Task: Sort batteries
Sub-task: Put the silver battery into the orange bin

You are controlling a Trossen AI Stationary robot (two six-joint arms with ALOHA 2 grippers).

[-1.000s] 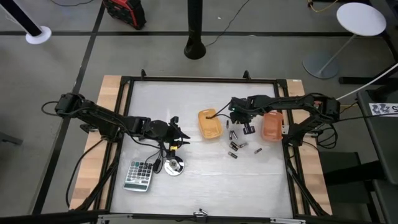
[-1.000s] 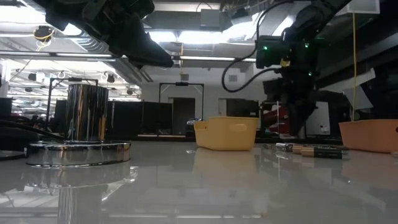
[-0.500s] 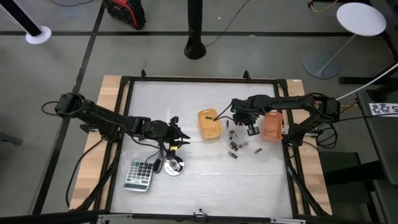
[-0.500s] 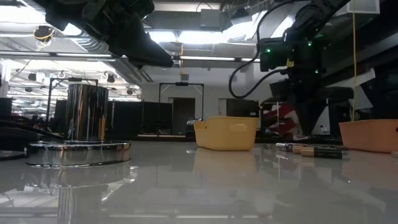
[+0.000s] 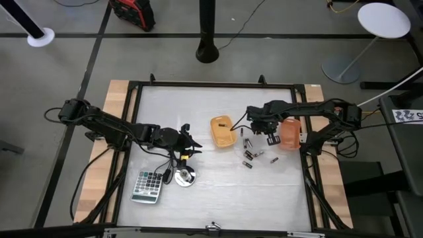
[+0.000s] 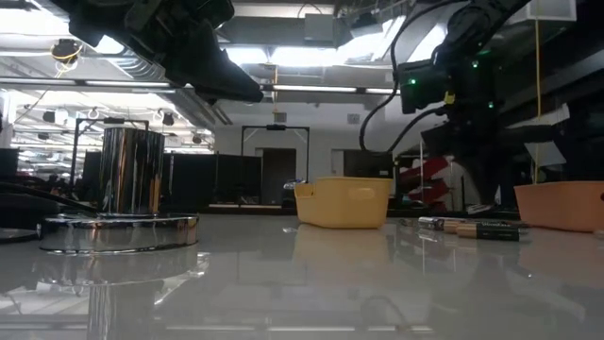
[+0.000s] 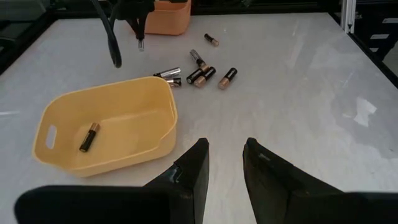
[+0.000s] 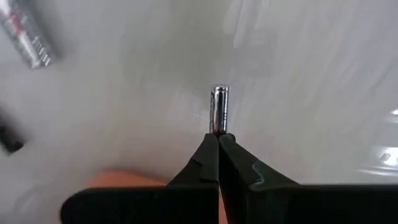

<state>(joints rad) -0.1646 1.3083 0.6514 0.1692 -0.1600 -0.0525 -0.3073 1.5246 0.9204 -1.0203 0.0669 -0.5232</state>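
Nearest the front edge of the worktop [image 5: 218, 198]: calculator [image 5: 147, 186], with the round metal disc [image 5: 184, 177] just beside it.

Left gripper [image 7: 222, 163] hovers above the disc on the left half, jaws released with a narrow gap, holding nothing. It faces the yellow bin [image 7: 106, 132].

Mid-worktop: yellow bin holds one battery [image 7: 89, 136] lying flat on its floor. Loose batteries [image 7: 199, 71] lie scattered on the worktop between the yellow bin and the orange bin [image 5: 289, 133], some touching, one small cell [image 7: 211, 40] apart near the orange bin.

Right gripper [image 8: 217, 138] is raised off the worktop at the near edge of the orange bin, jaws clenched on a slim silvery battery [image 8: 219, 109], which sticks out past the fingertips. Left wrist view shows the same cell [image 7: 140, 43] hanging upright under the right arm.
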